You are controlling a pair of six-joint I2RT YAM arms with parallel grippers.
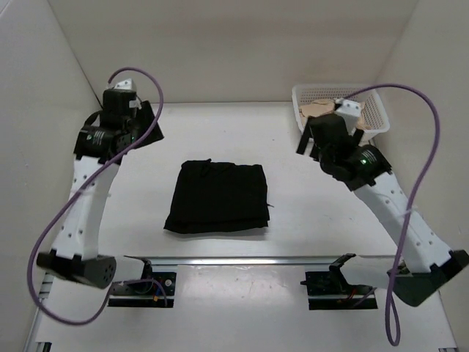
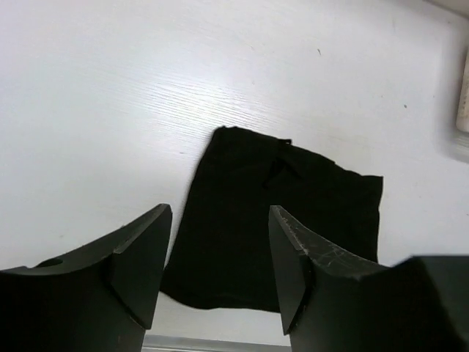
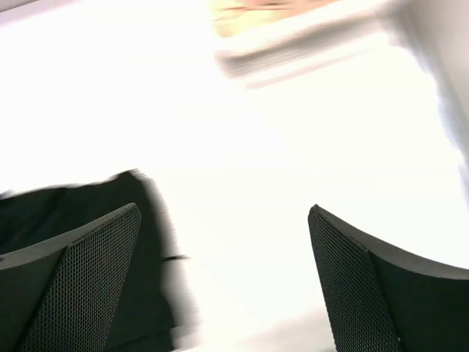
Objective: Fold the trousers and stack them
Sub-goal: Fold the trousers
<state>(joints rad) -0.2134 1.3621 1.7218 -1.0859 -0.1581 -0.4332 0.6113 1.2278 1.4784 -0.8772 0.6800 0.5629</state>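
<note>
The black trousers (image 1: pixel 218 196) lie folded into a flat, roughly square bundle in the middle of the white table. My left gripper (image 1: pixel 144 122) hangs raised at the far left, well clear of them, jaws open and empty. In the left wrist view the trousers (image 2: pixel 286 198) show below and between the open fingers (image 2: pixel 143 257), with the left gripper (image 2: pixel 220 211) holding nothing. My right gripper (image 1: pixel 305 144) is raised to the right of the bundle, open and empty. The right wrist view is blurred; its gripper (image 3: pixel 223 211) gapes wide over bare table, the trousers (image 3: pixel 80 202) at the left.
A white mesh basket (image 1: pixel 374 110) with tan items stands at the far right corner; it appears blurred (image 3: pixel 293 44) in the right wrist view. White walls close in the table on three sides. A metal rail (image 1: pixel 242 259) runs along the near edge.
</note>
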